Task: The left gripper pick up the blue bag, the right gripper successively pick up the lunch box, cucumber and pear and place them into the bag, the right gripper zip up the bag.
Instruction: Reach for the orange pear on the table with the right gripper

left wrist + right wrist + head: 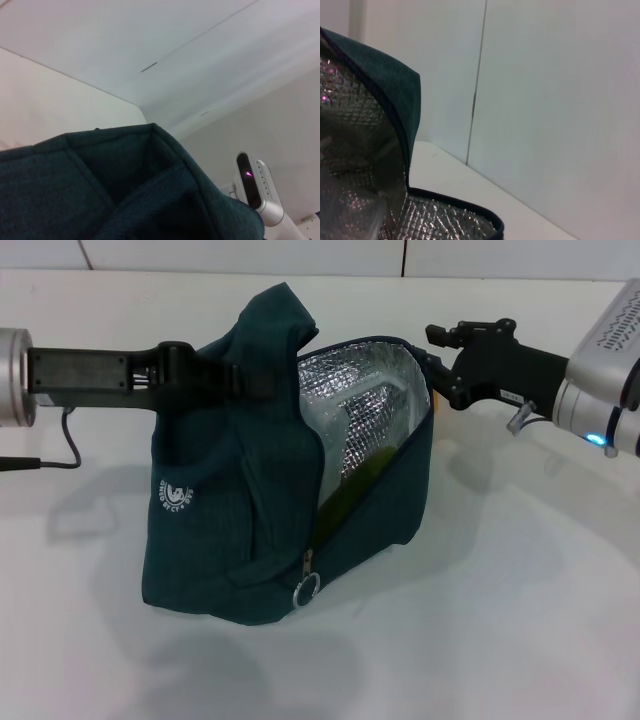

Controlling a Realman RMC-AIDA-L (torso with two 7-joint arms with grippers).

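Zipper ring pull (306,590) hangs nearest the camera, at the low front corner of the blue bag (215,540), which sags on the white table (500,640) with its mouth gaping toward the right. At the left, the left gripper (225,375) reaches in level and is clamped on the bag's upper fabric or handle, jaws closed around the cloth; its wrist view shows folded teal cloth pressed close, with white walls beyond. Middle: the silver foil lining (365,410) is exposed, and a pale clear shape inside reads as the lunch box (365,405), though hard to confirm; below it a green length, likely the cucumber (360,485), lies against the near wall. No pear is visible anywhere, so it may be buried or hidden. At the right, the right gripper (440,360) sits at the bag's far-right rim, touching or just beside it; its jaws are slightly apart. Risks, as judged: the bag is held by one soft point only, so a pull on the zipper could drag the whole bag rightward or slip the cloth from the left jaws. The cucumber lies close to the zipper track and could jam the closing. The flap folded over the left side could snag the slider.
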